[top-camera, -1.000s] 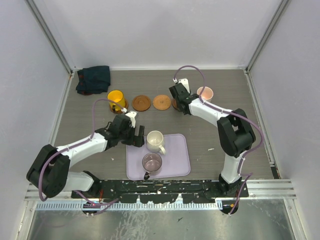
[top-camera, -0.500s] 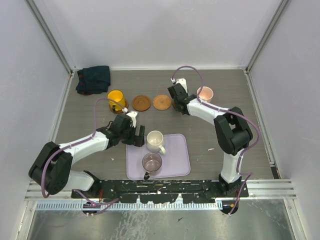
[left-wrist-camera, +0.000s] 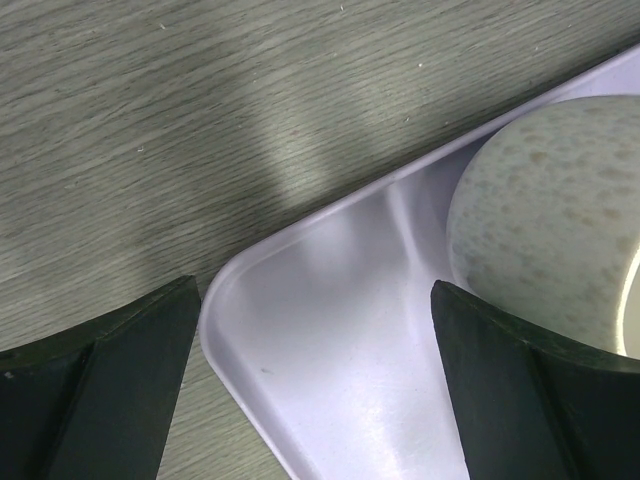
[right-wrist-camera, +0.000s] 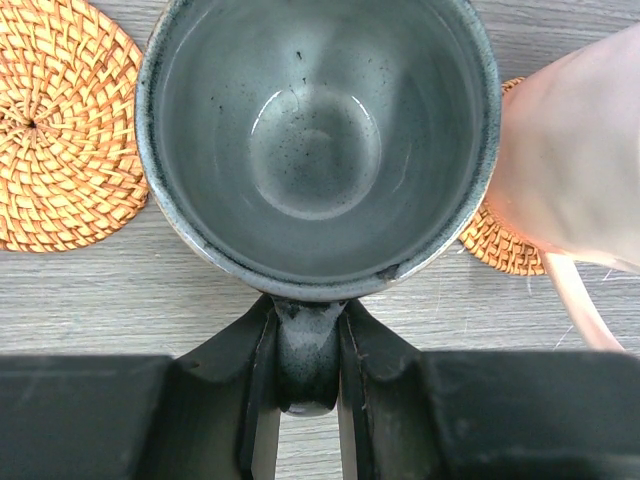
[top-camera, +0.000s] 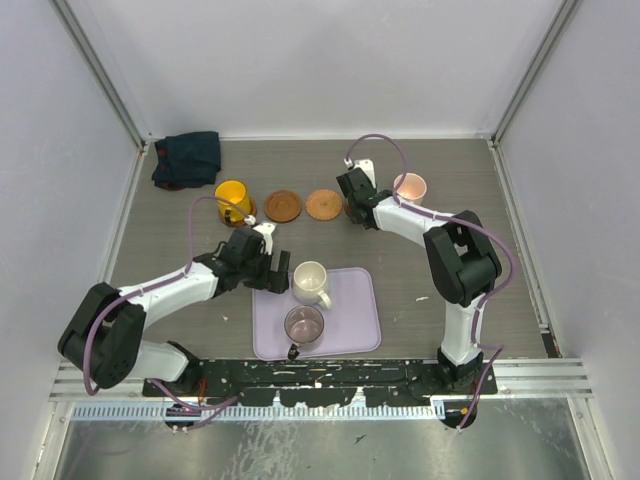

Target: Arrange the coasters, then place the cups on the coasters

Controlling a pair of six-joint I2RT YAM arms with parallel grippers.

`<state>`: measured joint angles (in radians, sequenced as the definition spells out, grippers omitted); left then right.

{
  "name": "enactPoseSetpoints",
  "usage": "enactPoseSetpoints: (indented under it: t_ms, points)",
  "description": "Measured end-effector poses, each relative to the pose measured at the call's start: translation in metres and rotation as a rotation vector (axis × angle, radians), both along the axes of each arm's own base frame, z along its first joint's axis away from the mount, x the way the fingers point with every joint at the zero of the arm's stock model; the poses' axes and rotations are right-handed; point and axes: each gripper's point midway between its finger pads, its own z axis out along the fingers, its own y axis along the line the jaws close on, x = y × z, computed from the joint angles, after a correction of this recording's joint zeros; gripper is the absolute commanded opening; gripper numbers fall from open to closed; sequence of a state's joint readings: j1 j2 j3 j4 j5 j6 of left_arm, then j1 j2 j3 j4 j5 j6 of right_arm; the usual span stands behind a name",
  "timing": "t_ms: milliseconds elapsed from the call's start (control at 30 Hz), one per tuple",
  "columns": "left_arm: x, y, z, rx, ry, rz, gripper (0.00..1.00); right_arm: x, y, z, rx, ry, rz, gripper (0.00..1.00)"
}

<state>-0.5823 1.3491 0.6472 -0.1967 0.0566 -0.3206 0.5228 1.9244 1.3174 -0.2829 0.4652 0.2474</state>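
Going by the lavender tray (top-camera: 360, 325): yellow cup (top-camera: 231, 194) sits past its far left corner. Left gripper (left-wrist-camera: 315, 390) hangs wide open over that corner, holding nothing, cream cup (top-camera: 311, 281) just beside it on the tray, mauve cup (top-camera: 304, 324) nearer the front. Two bare coasters (top-camera: 283, 206) lie beyond the far edge. Past the far right corner the right gripper (right-wrist-camera: 305, 400) is pinched on the grey-green cup (right-wrist-camera: 318, 140) by its handle, pink cup (top-camera: 410, 187) right next to it

Robotics lab test cell. We note plain white panels (top-camera: 320, 60) framed by aluminium posts (top-camera: 100, 75) enclosing a wood-grain table (top-camera: 460, 160), with a left arm (top-camera: 170, 290) and right arm (top-camera: 440, 235) bolted to a metal rail (top-camera: 530, 375) at the bottom of the frame.
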Motion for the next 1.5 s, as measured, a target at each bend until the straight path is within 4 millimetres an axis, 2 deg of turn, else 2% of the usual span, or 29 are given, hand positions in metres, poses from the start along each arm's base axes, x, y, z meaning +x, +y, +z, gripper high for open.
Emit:
enactPoseSetpoints:
  t_ms: [267,533,900,1233,1500]
  points:
    - [0.0,0.0,0.0,0.002,0.003,0.0,1.0,0.001,0.0,0.0,0.024,-0.001,-0.024,0.02]
    - [0.0,0.0,-0.001,0.004,0.002,-0.003,1.0,0.0,0.0,-0.002,0.04,-0.002,-0.042,0.26]
    - [0.0,0.0,0.0,0.005,0.003,-0.003,1.0,0.001,-0.001,-0.002,0.053,-0.016,-0.057,0.42]
    - [-0.001,0.001,-0.001,0.009,0.009,-0.003,1.0,-0.007,-0.006,0.008,0.064,-0.034,-0.061,0.45]
    - [-0.002,0.002,0.005,0.002,-0.001,-0.002,1.0,-0.022,-0.013,0.007,0.069,-0.023,-0.072,0.46]
